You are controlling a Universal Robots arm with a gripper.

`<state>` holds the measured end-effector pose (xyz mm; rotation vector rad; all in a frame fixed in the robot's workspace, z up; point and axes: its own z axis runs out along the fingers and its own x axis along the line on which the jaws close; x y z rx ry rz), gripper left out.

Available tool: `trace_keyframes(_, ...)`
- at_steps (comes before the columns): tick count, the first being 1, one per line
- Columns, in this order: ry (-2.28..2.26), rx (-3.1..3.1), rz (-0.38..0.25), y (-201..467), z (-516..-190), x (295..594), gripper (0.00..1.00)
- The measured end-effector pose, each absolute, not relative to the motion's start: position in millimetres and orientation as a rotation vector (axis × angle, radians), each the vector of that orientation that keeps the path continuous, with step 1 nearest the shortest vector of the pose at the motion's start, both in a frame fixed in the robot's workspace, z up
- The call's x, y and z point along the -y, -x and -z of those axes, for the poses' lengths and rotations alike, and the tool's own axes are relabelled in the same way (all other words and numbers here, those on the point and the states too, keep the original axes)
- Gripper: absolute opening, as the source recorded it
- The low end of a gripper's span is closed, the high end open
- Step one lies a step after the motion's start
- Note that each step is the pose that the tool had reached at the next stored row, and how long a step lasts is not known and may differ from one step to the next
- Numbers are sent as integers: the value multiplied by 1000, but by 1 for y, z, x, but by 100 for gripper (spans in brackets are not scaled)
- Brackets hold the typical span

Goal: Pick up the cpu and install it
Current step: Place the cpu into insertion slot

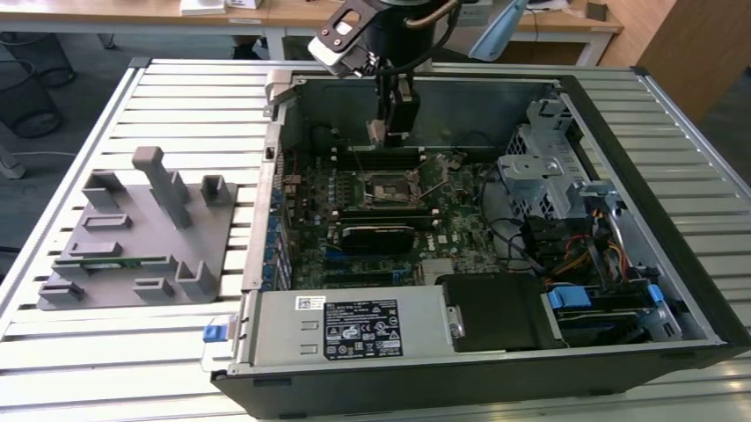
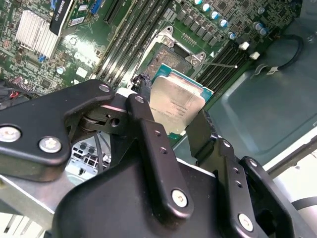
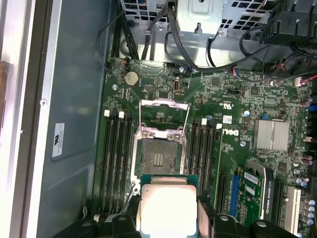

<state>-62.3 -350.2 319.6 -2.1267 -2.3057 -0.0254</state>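
First wrist view: the gripper [image 3: 167, 218], jaws clamped on the cpu [image 3: 167, 204], hangs above and just beside the open socket [image 3: 157, 157]; the cpu is best kept level and square to that socket.

Slatted table [image 1: 176, 97], computer case [image 1: 470, 380], grey fixture [image 1: 141, 224]

Inside the computer case [image 1: 470, 380], the cpu [image 3: 167, 210] sits between the fingers [image 2: 157, 148] over the motherboard [image 3: 233, 99], near the socket [image 3: 158, 157]

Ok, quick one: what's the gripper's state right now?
Gripper: closed on the cpu, holding it above the open socket.
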Motion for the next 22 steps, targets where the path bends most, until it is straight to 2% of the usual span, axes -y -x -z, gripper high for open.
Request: trace_keyframes(22,2131,2301,26,62,-300,350,54)
